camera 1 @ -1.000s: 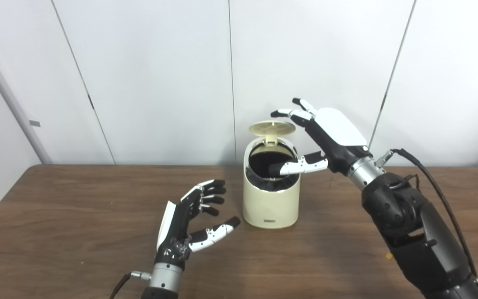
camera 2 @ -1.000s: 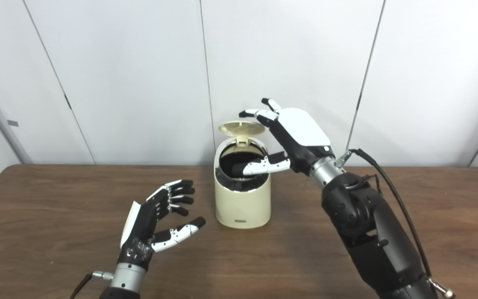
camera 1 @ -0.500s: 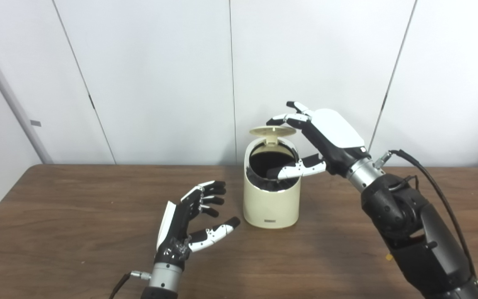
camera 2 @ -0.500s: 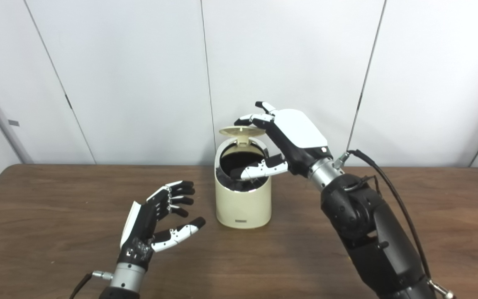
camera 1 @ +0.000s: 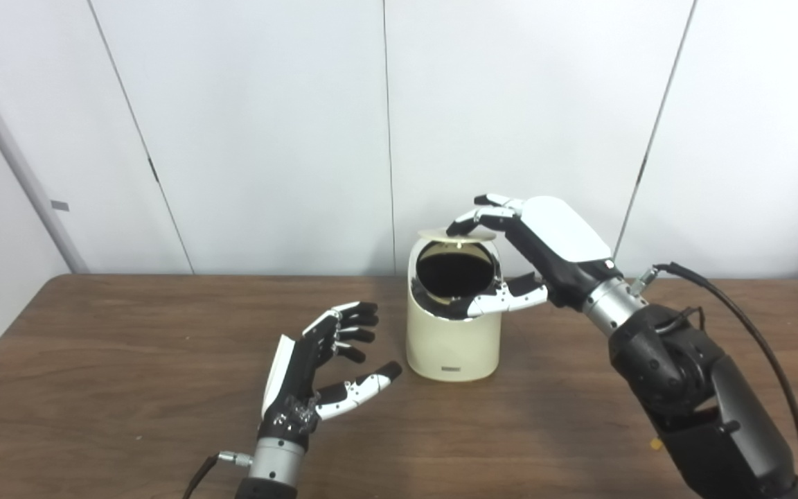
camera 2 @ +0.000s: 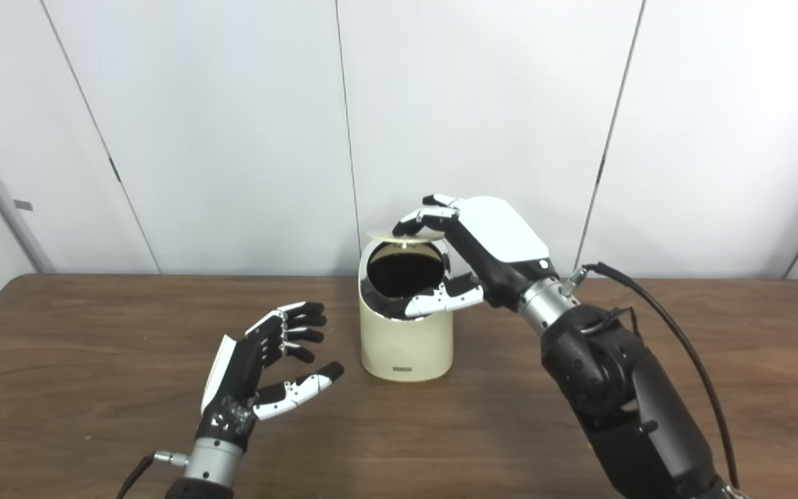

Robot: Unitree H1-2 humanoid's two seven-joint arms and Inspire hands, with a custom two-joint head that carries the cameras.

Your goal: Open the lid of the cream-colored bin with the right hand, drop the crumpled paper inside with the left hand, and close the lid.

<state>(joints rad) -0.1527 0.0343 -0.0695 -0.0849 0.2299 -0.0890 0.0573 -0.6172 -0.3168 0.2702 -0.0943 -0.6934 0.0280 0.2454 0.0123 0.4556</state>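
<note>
Closing the lid [camera 1: 456,237] on the bin [camera 1: 450,339], we should press evenly with our right hand [camera 1: 544,239], fingers spread on top; left hand [camera 1: 316,374] waits near-left, open, empty.

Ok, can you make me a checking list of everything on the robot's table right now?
Surface: brown wooden table, bare around the bin.
Job's things: cream-colored bin upright; lid still raised at the back, dark opening uncovered, not shut. Crumpled paper: nothing seen.
Clutter: nothing seen.
Hands: right hand with fingers on the lid, thumb at the bin's front rim; left hand open, holding nothing, left of the bin.
Cables: black cable along the right arm.
Surroundings: white wall panels.
</note>
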